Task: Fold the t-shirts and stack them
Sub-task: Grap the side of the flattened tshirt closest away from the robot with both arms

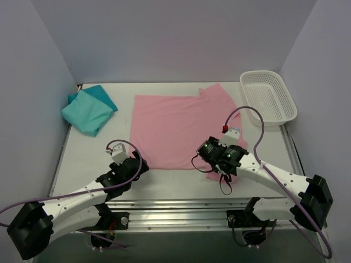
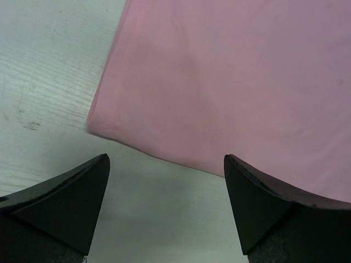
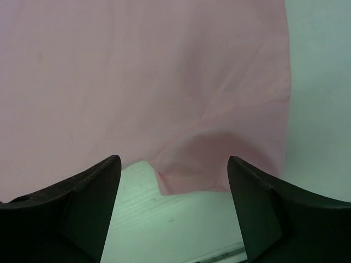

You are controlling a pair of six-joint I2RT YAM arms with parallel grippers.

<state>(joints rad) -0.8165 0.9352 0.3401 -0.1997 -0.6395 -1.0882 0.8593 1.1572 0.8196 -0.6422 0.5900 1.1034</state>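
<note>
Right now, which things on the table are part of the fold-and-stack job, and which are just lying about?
Job:
- pink t-shirt, spread flat mid-table
- teal t-shirt, folded at the far left

Lying about:
- white mesh basket, far right corner

The light pink t-shirt (image 1: 181, 129) lies spread flat across the middle of my bench (image 1: 93, 156). It is mostly smooth, with a sleeve reaching toward the far right. At its near right corner a small flap juts past the hem, with soft creases above it. Its near left corner lies flat and neat. The teal t-shirt (image 1: 88, 111) sits folded into a compact, slightly skewed bundle at the far left corner, well apart from the pink one.
</note>
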